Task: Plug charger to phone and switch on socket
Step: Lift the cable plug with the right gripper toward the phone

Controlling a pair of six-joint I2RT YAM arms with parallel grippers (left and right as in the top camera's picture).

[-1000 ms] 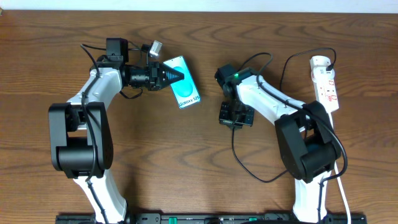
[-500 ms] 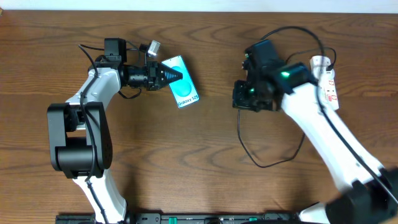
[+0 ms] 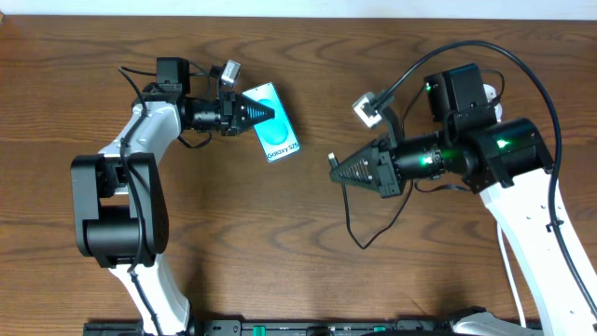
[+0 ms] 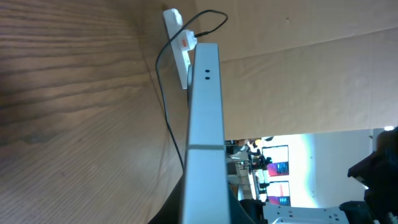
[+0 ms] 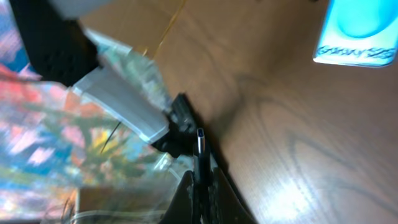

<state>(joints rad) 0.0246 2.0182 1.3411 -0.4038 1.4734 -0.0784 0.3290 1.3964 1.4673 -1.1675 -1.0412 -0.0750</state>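
Observation:
The phone (image 3: 277,136), turquoise with "Galaxy S25" text, is at the upper middle of the table. My left gripper (image 3: 265,114) is shut on its left edge. In the left wrist view the phone (image 4: 204,118) shows edge-on between the jaws. My right gripper (image 3: 337,169) points left, to the right of the phone and apart from it, shut on the charger (image 3: 352,224). The cable hangs down in a loop. The right wrist view shows the plug tip (image 5: 200,140) sticking out past the jaws and the phone (image 5: 357,31) at top right. The socket (image 4: 176,38) shows in the left wrist view, far away.
In the overhead view my right arm (image 3: 504,154) covers most of the white strip at the right edge. A small white block (image 3: 366,106) on the right wrist sits above the gripper. Bare wood lies between the two grippers and along the front.
My right arm has swung up off the table and turned, so its gripper now points left toward the phone with the charger plug in it. The left arm and phone have not moved.

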